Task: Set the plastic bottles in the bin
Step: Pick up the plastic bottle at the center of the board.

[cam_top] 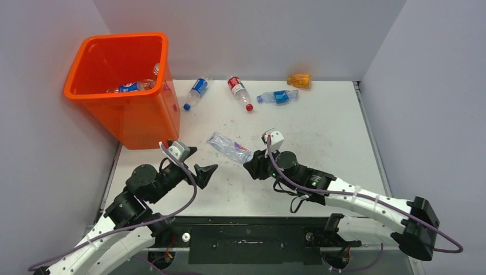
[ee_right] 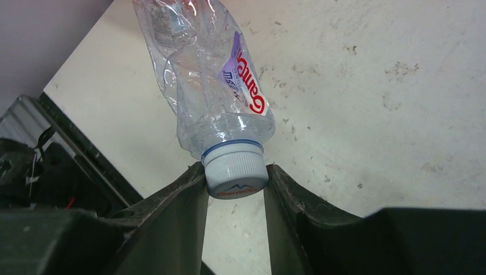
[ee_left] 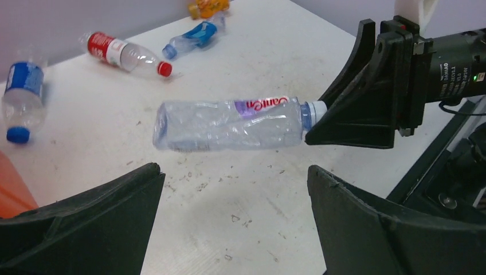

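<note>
The right gripper is clamped on the cap of a crumpled clear bottle, held above the bench; the left gripper stands wide apart, empty.

Far left: orange bin, upright, a few bottles inside. Mid-table: crumpled clear bottle, purple-red label, roughly level, white cap pinched in right gripper. Lying along far edge, left to right: blue-label bottle, red-label bottle, small blue bottle, orange bottle.

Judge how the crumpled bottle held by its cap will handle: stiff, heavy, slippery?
Probably light: the crumpled bottle looks empty. Likely floppy: its thin walls are creased. It may pivot or slip, since the right hand pinches only the cap.
</note>
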Motion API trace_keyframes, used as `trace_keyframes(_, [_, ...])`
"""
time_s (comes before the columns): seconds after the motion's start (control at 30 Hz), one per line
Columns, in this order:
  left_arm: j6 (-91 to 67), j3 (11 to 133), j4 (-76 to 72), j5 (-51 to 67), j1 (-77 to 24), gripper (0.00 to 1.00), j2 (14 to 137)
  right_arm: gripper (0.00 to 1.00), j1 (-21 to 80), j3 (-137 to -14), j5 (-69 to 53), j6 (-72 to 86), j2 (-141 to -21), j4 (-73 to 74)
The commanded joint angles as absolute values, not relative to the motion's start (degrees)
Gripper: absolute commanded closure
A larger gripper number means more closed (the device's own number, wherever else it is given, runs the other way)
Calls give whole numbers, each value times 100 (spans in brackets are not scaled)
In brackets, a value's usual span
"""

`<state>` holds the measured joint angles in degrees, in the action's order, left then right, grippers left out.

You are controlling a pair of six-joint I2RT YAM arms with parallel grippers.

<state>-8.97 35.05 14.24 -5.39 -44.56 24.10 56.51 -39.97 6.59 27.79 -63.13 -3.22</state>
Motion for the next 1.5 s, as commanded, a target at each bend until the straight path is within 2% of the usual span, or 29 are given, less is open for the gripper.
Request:
trace_keyframes(0.0, [572,4436,1689,866,-4507,4,2884,95,5960,-4501,727,2894,-5666,1998])
trace_keyframes(0.2, [2348,5389,2872,1248,-4711,4,3625,95,6066,-4725,324,3096,-5337,2882])
trace_keyframes(0.4, [3671,5751,4035,274,-5800,4,4260,95,6101,-5026,59,3086,-5398,3062])
trace_keyframes(0.57, [4145,5462,3671,-780,-6702,4,4534,95,6195,-5349,-305,3116,-5388,3032])
trace_keyframes(0.77, [4408,5172,2712,-1365,-6742,4,4913,95,6434,-5624,-378,3150,-5358,3128])
trace_keyframes(0.93, [4572,5219,2636,-1382,-6745,0,5224,95,6529,-5660,-339,3184,-5259,3163])
trace_keyframes(1.13, [4331,5280,2644,-1548,-6741,21,5467,95,6581,-5699,-348,3197,-5196,3144])
trace_keyframes(1.2, [4233,5295,2617,-1495,-6742,33,5464,95,6591,-5732,-335,3190,-5185,3146])
trace_keyframes(1.3, [4146,5229,2433,-1432,-6745,57,5369,95,6596,-5801,-326,3173,-5178,3161])
trace_keyframes(1.4, [4025,5171,2267,-1253,-6746,63,5232,95,6608,-5840,-332,3157,-5171,3119])
trace_keyframes(1.43, [3953,5156,2227,-1173,-6745,64,5189,93,6609,-5850,-307,3163,-5160,3101])
trace_keyframes(1.47, [3826,5154,2178,-1083,-6749,65,5155,80,6618,-5849,-289,3142,-5122,3060])
